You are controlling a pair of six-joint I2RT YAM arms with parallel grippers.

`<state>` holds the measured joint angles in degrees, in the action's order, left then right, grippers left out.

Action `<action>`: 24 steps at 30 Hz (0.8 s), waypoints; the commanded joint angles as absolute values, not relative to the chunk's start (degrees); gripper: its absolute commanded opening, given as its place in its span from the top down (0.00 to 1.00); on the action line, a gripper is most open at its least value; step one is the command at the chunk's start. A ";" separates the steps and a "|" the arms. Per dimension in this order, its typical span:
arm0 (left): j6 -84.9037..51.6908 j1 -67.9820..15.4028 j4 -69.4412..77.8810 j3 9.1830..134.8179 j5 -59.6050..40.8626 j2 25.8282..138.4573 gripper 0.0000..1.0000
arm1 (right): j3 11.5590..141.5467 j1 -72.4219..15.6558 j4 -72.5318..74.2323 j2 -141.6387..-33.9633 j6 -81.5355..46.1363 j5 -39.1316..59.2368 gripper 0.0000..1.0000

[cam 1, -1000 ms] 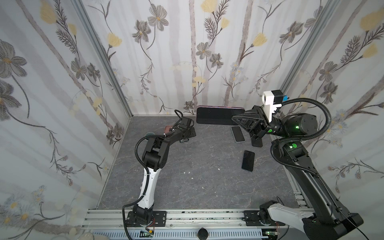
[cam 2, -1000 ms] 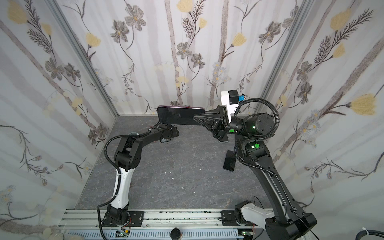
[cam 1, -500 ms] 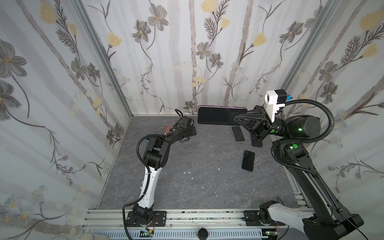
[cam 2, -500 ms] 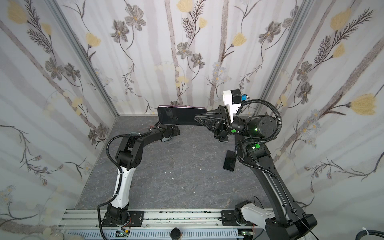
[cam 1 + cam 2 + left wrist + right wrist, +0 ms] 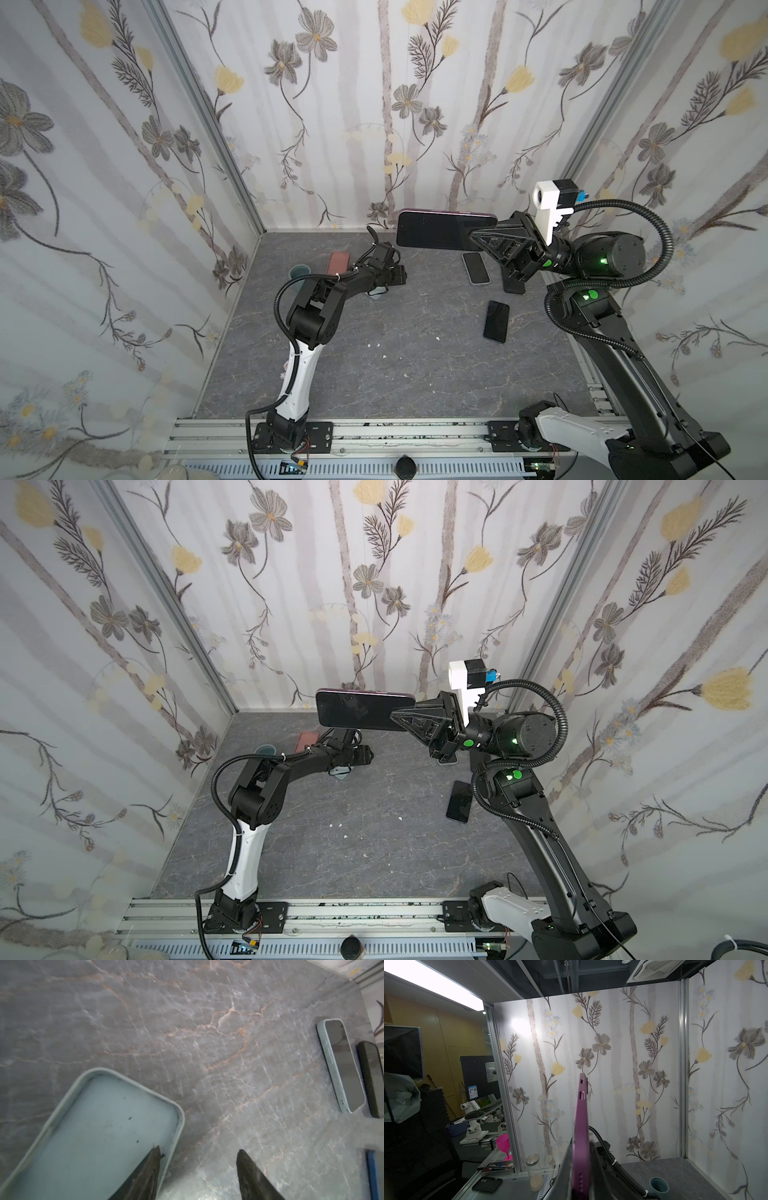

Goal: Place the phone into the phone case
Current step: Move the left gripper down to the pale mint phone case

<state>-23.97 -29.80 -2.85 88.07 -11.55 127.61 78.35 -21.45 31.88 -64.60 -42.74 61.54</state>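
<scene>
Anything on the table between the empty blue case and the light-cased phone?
No. The stretch of table between the empty case and the cased phone is bare; the left wrist view shows it best.

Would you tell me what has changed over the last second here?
The right gripper, shut on the purple phone, carried it slightly rightward in both top views, still in the air. The left gripper stays open at the pale blue case; the black phone on the table lies unmoved.
</scene>
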 commanded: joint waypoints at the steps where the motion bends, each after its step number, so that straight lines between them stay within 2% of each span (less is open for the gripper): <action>1: -23.80 -31.55 -8.40 86.30 -16.09 126.77 0.38 | 78.81 -21.49 33.06 -63.94 -42.02 58.98 1.00; 5: -20.75 -34.12 -11.01 85.47 -17.64 124.58 0.38 | 78.36 -21.49 32.44 -63.38 -41.66 58.82 1.00; 12: -23.52 -34.70 -8.56 77.22 -12.63 113.10 0.33 | 78.22 -21.47 31.62 -63.02 -41.25 59.54 1.00; 24: -36.44 -35.06 -3.11 52.19 -3.59 93.90 0.30 | 79.22 -21.35 29.36 -63.62 -39.38 60.39 1.00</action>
<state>-32.01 -34.83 -5.76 55.00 -6.68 96.29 78.50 -21.41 27.64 -63.53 -40.01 61.17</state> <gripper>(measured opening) 0.702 0.085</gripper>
